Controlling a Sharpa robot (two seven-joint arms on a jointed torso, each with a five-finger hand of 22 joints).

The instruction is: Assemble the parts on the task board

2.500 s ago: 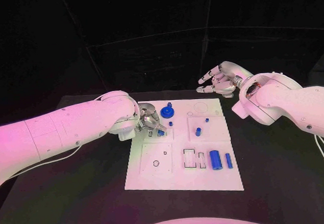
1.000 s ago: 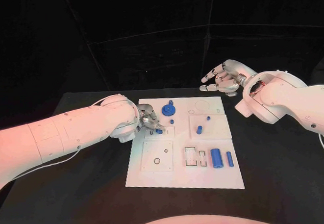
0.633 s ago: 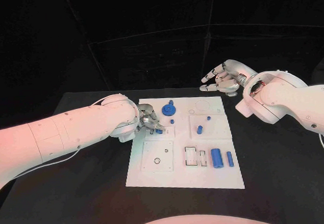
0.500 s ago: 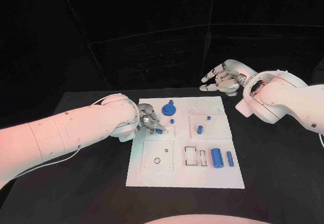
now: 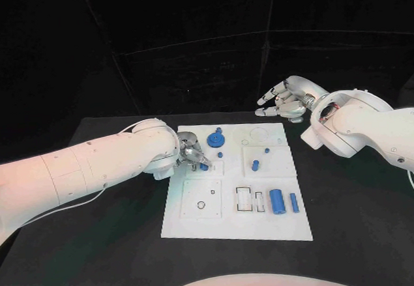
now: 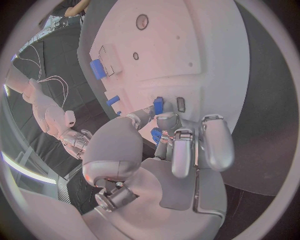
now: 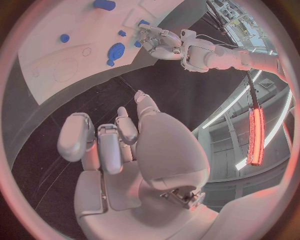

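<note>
The white task board [image 5: 233, 221] lies mid-table. My left hand [image 5: 191, 154] rests over its far left part and pinches a small blue part [image 5: 203, 167] between thumb and a finger. In the left wrist view that small blue part [image 6: 158, 106] sits low over the board beside a small rectangular slot [image 6: 180, 104]. A blue round part [image 5: 215, 141], a blue peg [image 5: 253, 165], a blue cylinder [image 5: 276, 203] and a thin blue bar [image 5: 293, 203] are on the board. My right hand [image 5: 281, 100] hangs raised beyond the board's far right corner, fingers apart, holding nothing.
Black table [image 5: 362, 212] surrounds the board on all sides. The board's near left plate [image 5: 203, 205] carries two small holes, and rectangular slots [image 5: 247, 201] lie beside the cylinder. The right wrist view shows the board [image 7: 56, 60] and my left hand [image 7: 159, 41] from across it.
Since 2.5 s ago my left hand has shifted slightly with the small blue part. Over the last second both hands stay where they were.
</note>
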